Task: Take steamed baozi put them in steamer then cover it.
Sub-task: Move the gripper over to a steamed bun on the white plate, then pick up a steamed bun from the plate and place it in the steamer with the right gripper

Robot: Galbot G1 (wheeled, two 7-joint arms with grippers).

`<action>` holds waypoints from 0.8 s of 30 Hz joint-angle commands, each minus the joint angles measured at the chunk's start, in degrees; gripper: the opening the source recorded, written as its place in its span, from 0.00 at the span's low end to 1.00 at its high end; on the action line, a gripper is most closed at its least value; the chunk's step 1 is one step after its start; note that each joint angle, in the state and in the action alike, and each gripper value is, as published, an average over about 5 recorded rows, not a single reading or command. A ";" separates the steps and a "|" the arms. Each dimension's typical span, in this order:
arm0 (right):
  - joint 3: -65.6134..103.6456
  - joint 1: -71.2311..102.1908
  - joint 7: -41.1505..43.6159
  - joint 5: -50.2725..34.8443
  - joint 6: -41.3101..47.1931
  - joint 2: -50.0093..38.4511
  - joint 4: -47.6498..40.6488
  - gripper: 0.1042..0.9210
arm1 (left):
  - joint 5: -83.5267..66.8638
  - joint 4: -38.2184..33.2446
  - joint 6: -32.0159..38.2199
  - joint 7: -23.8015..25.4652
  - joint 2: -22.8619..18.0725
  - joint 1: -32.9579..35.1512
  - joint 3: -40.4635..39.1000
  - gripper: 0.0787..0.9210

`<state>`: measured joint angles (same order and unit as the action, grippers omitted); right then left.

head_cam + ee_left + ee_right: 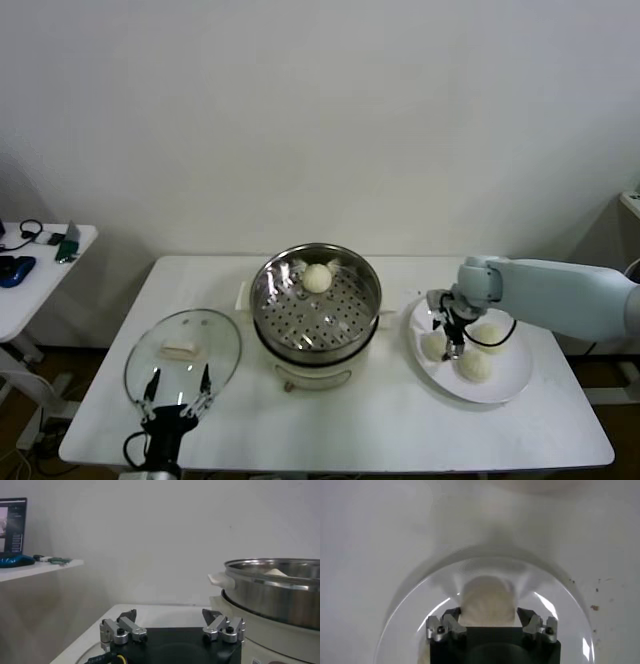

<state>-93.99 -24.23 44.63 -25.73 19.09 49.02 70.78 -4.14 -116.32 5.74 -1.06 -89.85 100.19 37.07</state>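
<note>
At the table's near edge the left gripper [178, 392] hovers with its fingers spread wide, just at the round clear glass cover [184, 352] with its cream bar handle, lying flat. Farther back, the right gripper [452, 341] is down on the flat white plate [510, 385], jaws flanking a smooth cream baozi [487, 602] (contact unclear); two more buns lie beside it. The shiny steel steamer [315, 306] holds one bun [317, 278] at its far rim.

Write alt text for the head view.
The right gripper reaches down among three baozi on a white plate, beside a steamer already holding one bun. The glass lid lies left of the steamer, near the open left gripper.
</note>
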 commanded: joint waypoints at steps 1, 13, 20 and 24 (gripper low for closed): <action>0.97 1.30 0.21 0.89 0.15 0.22 -0.73 0.75 | -0.10 0.12 0.07 -0.06 -0.01 -0.07 -0.15 0.88; -7.68 -16.88 5.93 -4.85 -3.49 -0.27 3.99 0.70 | -0.22 -0.06 -0.29 -0.07 -0.02 -0.40 -0.63 0.88; -14.28 -37.82 11.02 -12.99 -5.46 1.21 10.62 0.70 | -0.21 -0.52 -0.37 -0.08 0.05 -0.54 -1.05 0.88; -15.12 -47.34 13.81 -20.22 -6.28 5.32 11.62 0.70 | -0.23 -0.98 -0.46 -0.04 0.25 -0.48 -1.16 0.88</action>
<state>-103.65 -49.08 52.93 -34.78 14.68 50.55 77.66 -4.35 -116.76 5.39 -1.14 -89.80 99.70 36.08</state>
